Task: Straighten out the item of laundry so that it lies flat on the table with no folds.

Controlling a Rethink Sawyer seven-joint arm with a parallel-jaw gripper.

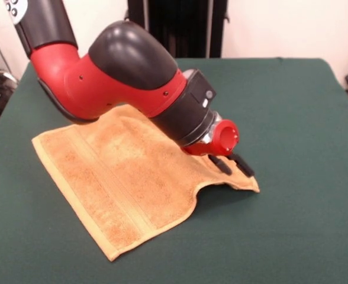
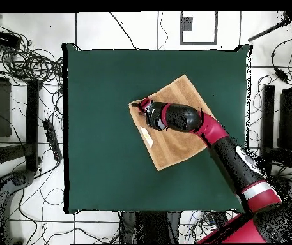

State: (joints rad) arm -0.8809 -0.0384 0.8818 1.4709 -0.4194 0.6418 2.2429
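Note:
The orange-tan towel point(image 1: 121, 177) lies spread on the green table point(image 1: 292, 106), with woven bands along its near-left edge. Its right corner by the gripper is pulled out to a point and that edge arches up with a shadow under it. My gripper point(image 1: 232, 165) is tilted down over that corner, its two black fingers point(image 1: 221, 164) apart and touching the cloth. In the overhead view the towel point(image 2: 174, 150) sits right of the table's point(image 2: 103, 83) centre, the gripper point(image 2: 135, 103) is at its left corner, and a white tag point(image 2: 146, 137) shows on its left edge.
My red and black arm point(image 1: 126, 77) reaches low across the towel's far part and hides it. Cables and dark stands point(image 2: 27, 70) lie on the floor round the table. Green cloth stretches wide on every side of the towel.

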